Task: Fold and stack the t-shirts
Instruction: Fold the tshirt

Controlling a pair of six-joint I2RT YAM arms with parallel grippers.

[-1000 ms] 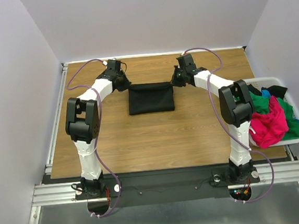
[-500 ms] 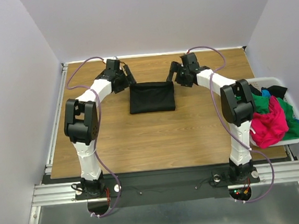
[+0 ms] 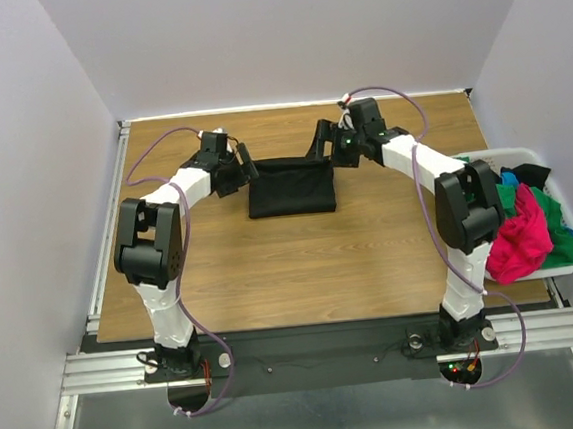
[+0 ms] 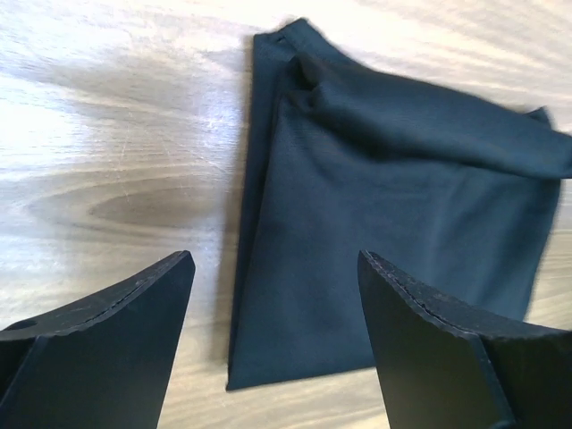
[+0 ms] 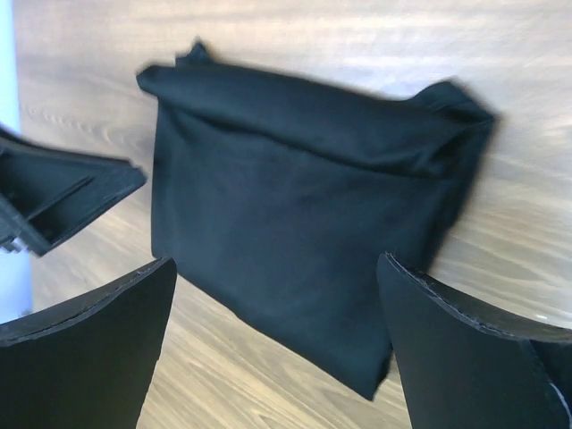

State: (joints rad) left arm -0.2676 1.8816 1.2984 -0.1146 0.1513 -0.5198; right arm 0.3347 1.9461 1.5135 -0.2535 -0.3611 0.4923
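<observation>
Left hand (image 4: pixel 275 259): wide open and holding nothing, hovering just beside the far-left corner of the black shirt (image 4: pixel 393 223).
Right hand (image 5: pixel 275 265): also wide open and empty, poised above the shirt's far-right corner.
Black shirt: folded into a neat rectangle, lying on the table (image 3: pixel 301 263) toward the far side, between the two hands.
Other shirts: the pink shirt (image 3: pixel 518 239) and green shirt (image 3: pixel 501 199) sit heaped in the basket (image 3: pixel 538 275) at the right, well apart from the folded one. I judge them still to be folded.
Risk, fold: the far edge looks puffy and loosely rolled, so it may spring open now that nothing pins it.
Risk, snag: a finger pulling away low could catch that edge and drag the rectangle askew.
Risk, basket: the heap looks tangled, so lifting one shirt may pull out another.
Change: a second ago both hands were shut on the far corners. Now they have let go and drawn back, while the shirt lies where it was.
</observation>
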